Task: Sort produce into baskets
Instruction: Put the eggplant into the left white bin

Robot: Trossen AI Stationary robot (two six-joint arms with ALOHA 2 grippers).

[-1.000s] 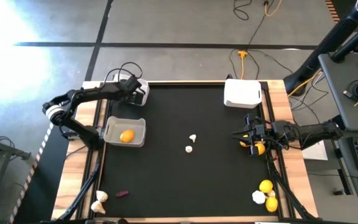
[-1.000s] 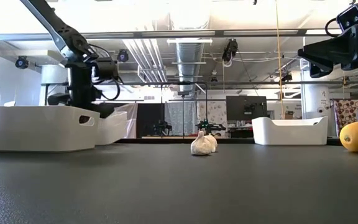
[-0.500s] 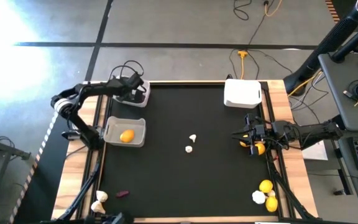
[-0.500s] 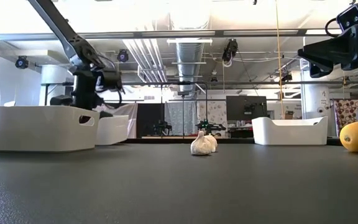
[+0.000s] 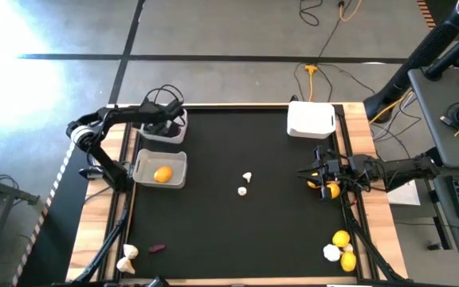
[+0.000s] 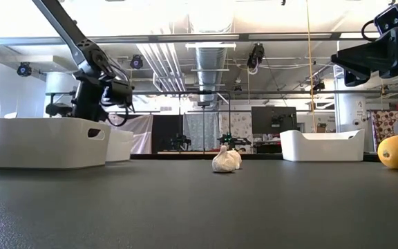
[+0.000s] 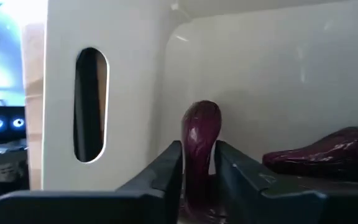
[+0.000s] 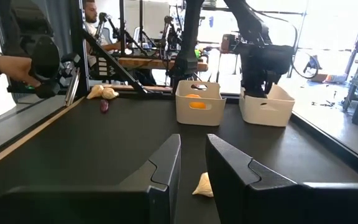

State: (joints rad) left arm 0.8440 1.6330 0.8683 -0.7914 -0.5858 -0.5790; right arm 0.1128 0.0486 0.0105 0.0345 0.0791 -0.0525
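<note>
My left gripper (image 5: 166, 126) reaches down into the far-left white basket (image 5: 151, 132), shut on a dark purple piece (image 7: 197, 146). A second purple piece (image 7: 319, 155) lies on that basket's floor. The basket nearer the front (image 5: 145, 171) holds a lemon (image 5: 162, 174). Two garlic bulbs (image 5: 247, 177) (image 5: 242, 190) lie mid-table. My right gripper (image 5: 303, 172) hovers at the right edge, narrowly open and holding nothing, with a lemon (image 5: 331, 190) under its arm. My left gripper pinches the purple piece's sides (image 7: 190, 171) between its two fingers, coming steeply from above inside the basket. The piece lies along the fingers, and its rounded end (image 7: 199, 115) sticks out past the fingertips near the basket's wall. The fingers hide its other end.
A third white basket (image 5: 310, 119) stands at the far right. Two lemons (image 5: 341, 237) and a garlic bulb (image 5: 331, 253) lie at the near right corner. Two garlic bulbs (image 5: 131, 251) and a purple piece (image 5: 157, 248) lie near left. A person's hand (image 8: 14, 68) shows beyond the table.
My left gripper has tipped further downward and sunk into the far-left basket with the purple piece. That basket has shifted a little toward the table's near-left and now sits level in the low view. My right arm has kept still.
</note>
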